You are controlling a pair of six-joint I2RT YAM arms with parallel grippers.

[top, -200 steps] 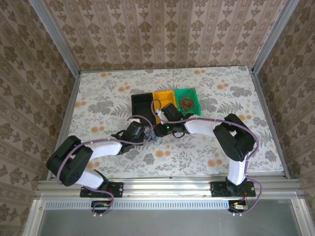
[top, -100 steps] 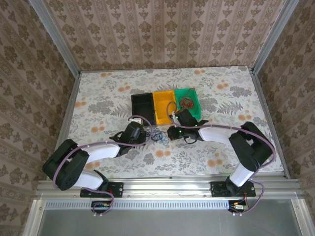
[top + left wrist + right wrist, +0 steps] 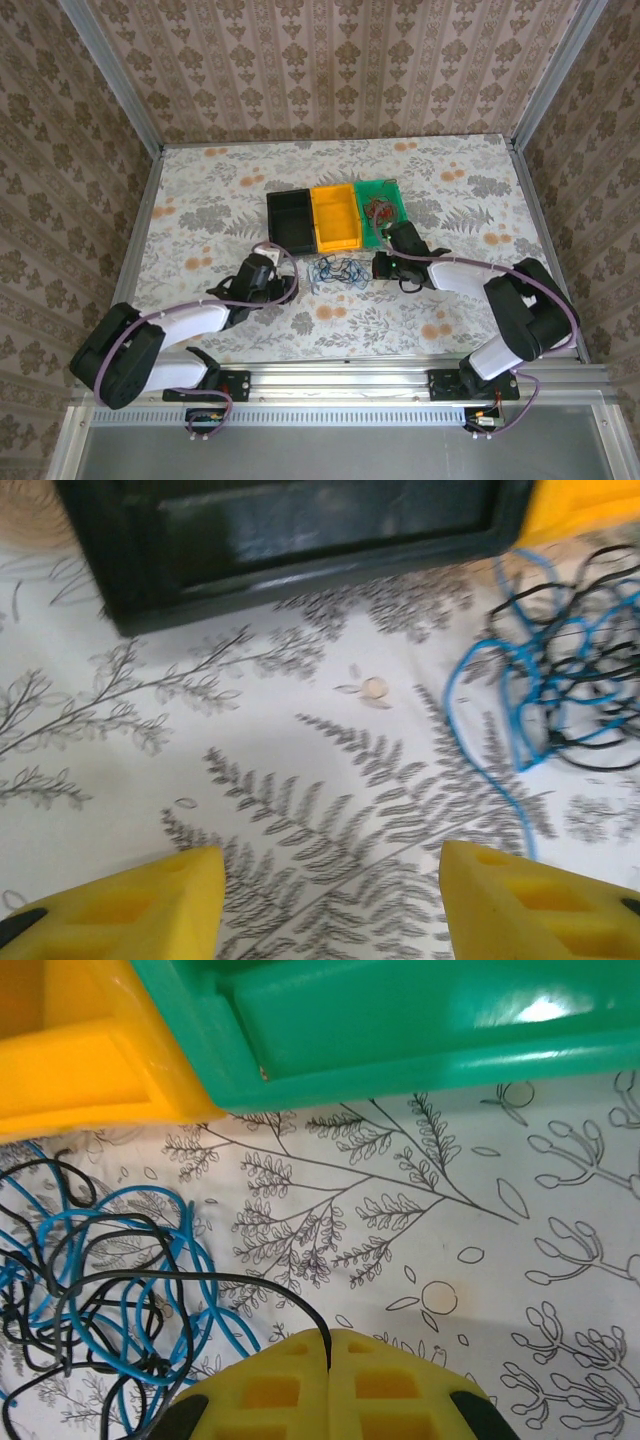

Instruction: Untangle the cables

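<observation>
Floral tablecloth [image 3: 200, 190], tangled cables [image 3: 338, 270]

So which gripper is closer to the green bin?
Right. The right gripper sits just in front of the green bin; the left gripper is in front of the black bin, two bins over.

Bright, even light from overhead; the worktop [image 3: 200, 200] carries hardly any shadow in the top view. My right wrist picture is sharp, the cables [image 3: 110, 1290] crisp at eight o'clock, with white glare on the green bin [image 3: 400, 1040] near one o'clock. My left wrist picture is softer: a dull sheen on the black bin [image 3: 300, 540] at twelve, my jaws at five and seven blurred, perhaps too close.
</observation>
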